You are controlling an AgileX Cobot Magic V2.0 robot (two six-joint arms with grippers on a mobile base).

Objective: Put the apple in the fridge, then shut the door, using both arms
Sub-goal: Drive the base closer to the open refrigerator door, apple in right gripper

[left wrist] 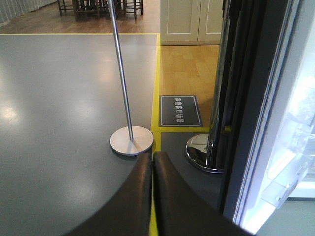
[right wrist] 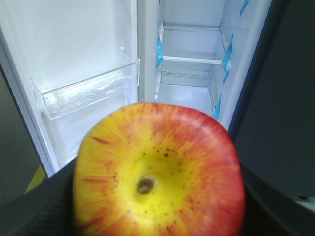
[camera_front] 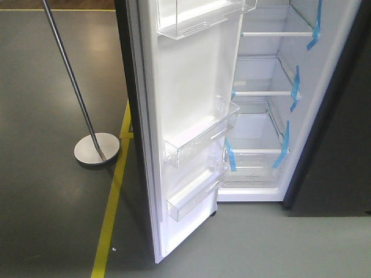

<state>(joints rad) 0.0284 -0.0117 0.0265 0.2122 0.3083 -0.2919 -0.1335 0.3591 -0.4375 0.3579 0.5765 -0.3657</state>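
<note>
Two end effectors checked. Left end effector (left wrist: pixel 152 156): fingers pressed together, nothing between, hovered near a metal stand (left wrist: pixel 131 140) on the floor (left wrist: pixel 59 123), by the outer edge of the door (left wrist: pixel 252 123). I saw the door swung wide open, the fridge (camera_front: pixel 258 133) beside it, shelves marked with blue tape (camera_front: pixel 295 87). Right end effector (right wrist: pixel 157 211) clamped the apple (right wrist: pixel 158 167), out front of the fridge, not yet inside.
</note>
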